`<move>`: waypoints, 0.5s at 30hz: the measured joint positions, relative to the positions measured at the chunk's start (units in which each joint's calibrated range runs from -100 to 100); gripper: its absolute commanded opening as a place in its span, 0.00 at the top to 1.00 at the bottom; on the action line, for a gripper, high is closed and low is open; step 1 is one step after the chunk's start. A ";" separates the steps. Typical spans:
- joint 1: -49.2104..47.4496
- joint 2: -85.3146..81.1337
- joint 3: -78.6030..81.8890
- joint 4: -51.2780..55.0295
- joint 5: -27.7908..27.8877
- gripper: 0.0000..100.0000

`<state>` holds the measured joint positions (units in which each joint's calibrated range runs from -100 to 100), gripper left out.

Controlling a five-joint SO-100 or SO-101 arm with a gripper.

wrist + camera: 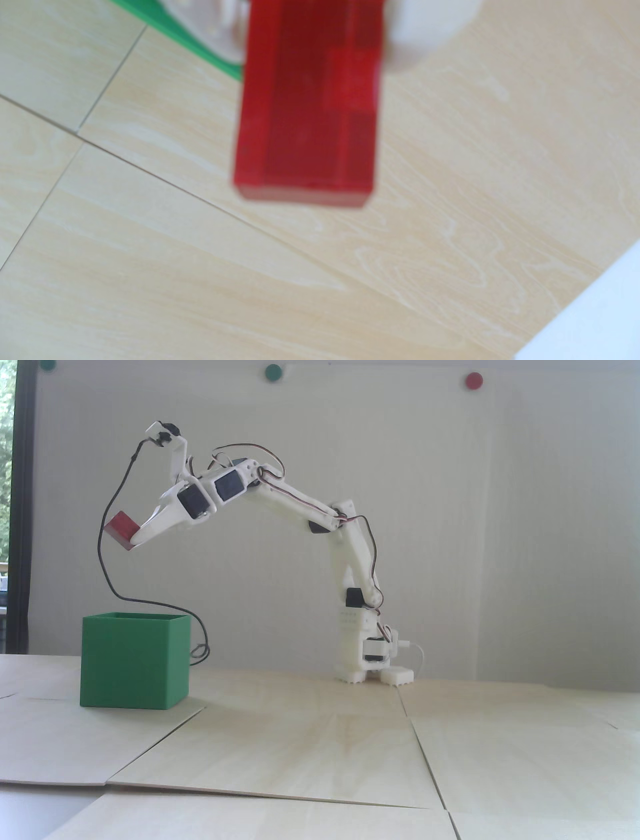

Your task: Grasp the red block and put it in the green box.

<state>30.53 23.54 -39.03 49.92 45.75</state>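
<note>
Red block (pixel 121 530) clamped in the gripper (pixel 136 539), up in the air.
Block tilted, high above the green box (pixel 134 665) on the wooden table (pixel 320 740). Wrist view is blurred: block fills the top centre, a strip of green box edge (pixel 194 45) at upper left.

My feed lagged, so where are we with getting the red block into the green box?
Pickup looks done: the gripper holds the red block in the air, tilted, clear of the table. In hand is the carry; the block hangs high above the green box, roughly over its opening. Left: lower it and open the fingers; nothing shows the block inside yet.
</note>
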 measured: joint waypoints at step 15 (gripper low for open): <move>-0.08 -1.00 12.09 -0.50 0.00 0.98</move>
<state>30.45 22.54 -26.95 49.42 45.75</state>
